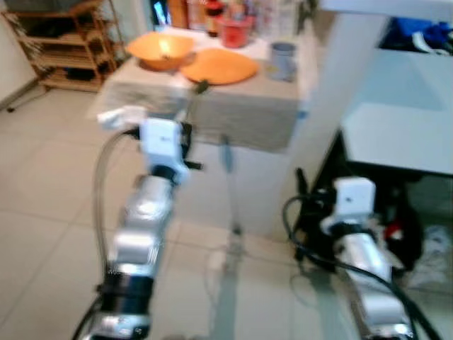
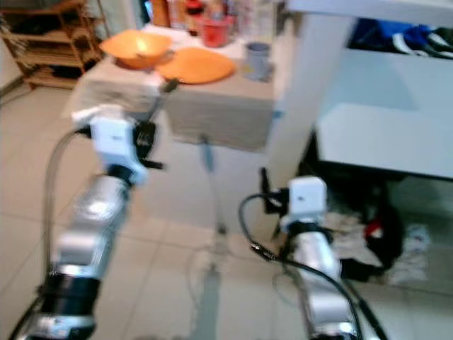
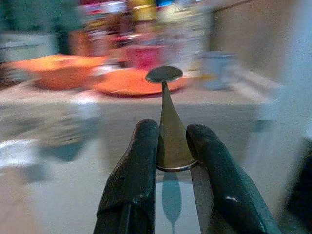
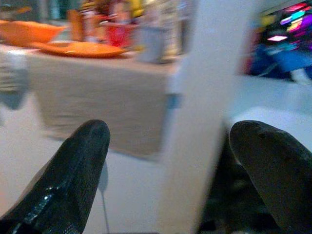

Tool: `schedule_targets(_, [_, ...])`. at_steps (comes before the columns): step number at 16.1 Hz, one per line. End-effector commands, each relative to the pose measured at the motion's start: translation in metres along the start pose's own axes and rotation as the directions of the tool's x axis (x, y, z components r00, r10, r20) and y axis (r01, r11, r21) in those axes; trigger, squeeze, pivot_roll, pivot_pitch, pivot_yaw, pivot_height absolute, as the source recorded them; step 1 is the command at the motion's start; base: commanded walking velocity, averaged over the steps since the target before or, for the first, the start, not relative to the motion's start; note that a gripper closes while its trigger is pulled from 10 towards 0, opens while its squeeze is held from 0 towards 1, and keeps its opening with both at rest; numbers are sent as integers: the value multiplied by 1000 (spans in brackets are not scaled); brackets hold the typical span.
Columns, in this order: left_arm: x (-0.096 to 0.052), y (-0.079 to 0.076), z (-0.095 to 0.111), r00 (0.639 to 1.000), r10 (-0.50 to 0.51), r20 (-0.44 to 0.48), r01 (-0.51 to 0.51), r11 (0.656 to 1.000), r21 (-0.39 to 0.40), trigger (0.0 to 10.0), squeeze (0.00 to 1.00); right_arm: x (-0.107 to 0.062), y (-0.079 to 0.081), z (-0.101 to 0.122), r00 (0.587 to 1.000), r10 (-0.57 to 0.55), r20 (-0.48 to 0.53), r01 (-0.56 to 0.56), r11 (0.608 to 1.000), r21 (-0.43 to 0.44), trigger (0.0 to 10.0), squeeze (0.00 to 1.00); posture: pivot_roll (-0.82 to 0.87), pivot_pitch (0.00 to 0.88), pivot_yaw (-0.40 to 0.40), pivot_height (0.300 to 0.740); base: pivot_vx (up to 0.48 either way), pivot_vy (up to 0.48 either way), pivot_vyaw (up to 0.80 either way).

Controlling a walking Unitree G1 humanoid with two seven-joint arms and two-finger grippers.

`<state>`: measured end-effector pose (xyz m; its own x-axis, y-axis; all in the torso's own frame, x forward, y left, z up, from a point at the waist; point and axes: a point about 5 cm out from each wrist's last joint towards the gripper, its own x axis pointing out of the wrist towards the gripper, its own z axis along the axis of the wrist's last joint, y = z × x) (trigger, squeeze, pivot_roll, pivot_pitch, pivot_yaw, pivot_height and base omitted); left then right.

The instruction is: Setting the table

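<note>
Left gripper (image 3: 171, 146) has its fingers clamped on a spoon (image 3: 165, 122), bowl end pointing toward the tabletop (image 1: 233, 106) and short of its near edge. On that tabletop: orange bowl (image 1: 161, 51), orange plate (image 1: 219, 67) beside it, grey cup (image 1: 283, 60). Right gripper (image 4: 170, 161) sits low beside the tabletop, fingers spread wide, empty.

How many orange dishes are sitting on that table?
2: an orange bowl toward the table's left end, and an orange plate just right of it. Clutter behind them could hide more.
</note>
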<state>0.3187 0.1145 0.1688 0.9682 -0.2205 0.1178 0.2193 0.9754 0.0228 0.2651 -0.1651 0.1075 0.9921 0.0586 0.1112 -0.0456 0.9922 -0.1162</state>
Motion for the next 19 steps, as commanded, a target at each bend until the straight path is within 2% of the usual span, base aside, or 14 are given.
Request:
schedule_targets(1, [2,6,8,999,6,38,-7,1000,14,0,0,2,2,4,1000,-2,20,2,1000,1,10000,0,5,0,22,740,0,-454,0])
schedule_targets(5, [6,6,7,1000,-4,28,4,1000,27,0,0,4,3,3,1000,-6,13,6,1000,-9,10000,0,-1,0,28,740,76,-424,-586])
schedule_targets(12, [9,2,8,999,-19,39,17,998,55,0,0,2,1,5,1000,-11,29,12,1000,-18,10000,0,-9,0,33,740,319,-355,0])
schedule_targets(19, [11,6,0,1000,0,-2,0,998,63,0,0,1,1,5,999,-15,29,16,1000,-15,10000,0,-10,1,39,740,316,-357,0])
